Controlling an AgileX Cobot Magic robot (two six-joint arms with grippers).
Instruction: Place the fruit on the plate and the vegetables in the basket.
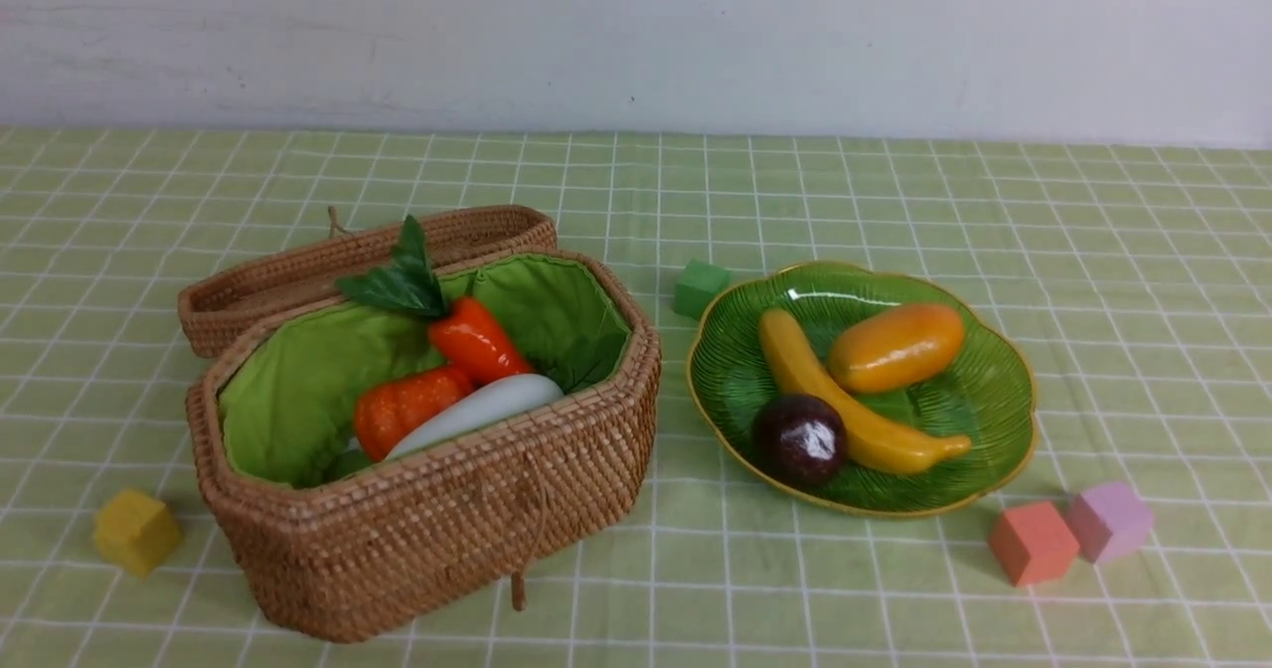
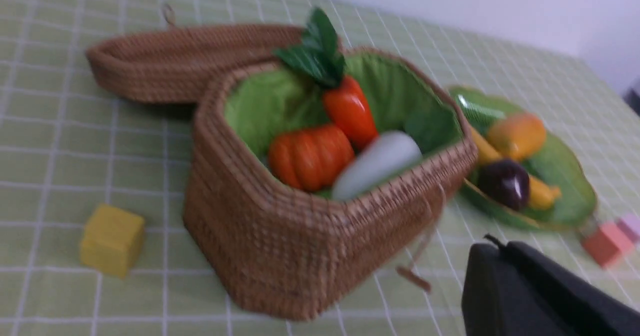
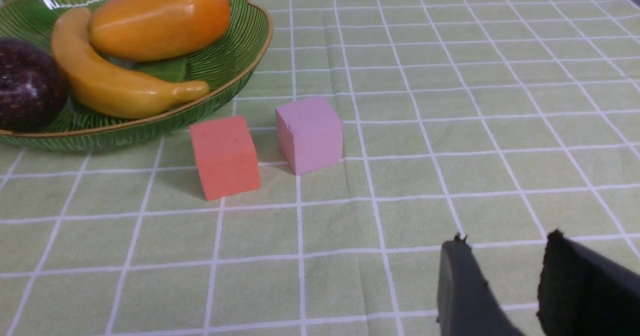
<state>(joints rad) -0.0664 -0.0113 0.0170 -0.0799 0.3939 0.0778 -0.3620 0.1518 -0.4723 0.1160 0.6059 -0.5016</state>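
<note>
The wicker basket (image 1: 437, 524) (image 2: 310, 256) holds the vegetables: a carrot (image 1: 477, 340), an orange pumpkin (image 1: 407, 405), a white oblong (image 1: 487, 405) and a sliver of green gourd (image 1: 348, 464). On the green plate (image 1: 984, 400) (image 3: 220, 61) lies the fruit: a banana (image 1: 845, 405), a mango (image 1: 894, 347) and a dark purple ball (image 1: 800, 439). Neither arm shows in the front view. My left gripper (image 2: 502, 248) is shut and empty, above the cloth in front of the basket. My right gripper (image 3: 505, 241) stands open with nothing between its fingers, nearer than the cubes by the plate.
The basket's lid (image 1: 328, 260) lies open behind it. Foam cubes sit on the checked cloth: yellow (image 1: 137, 531) left of the basket, green (image 1: 701, 288) behind the plate, red (image 1: 1032, 542) and pink (image 1: 1110, 519) in front of the plate on the right.
</note>
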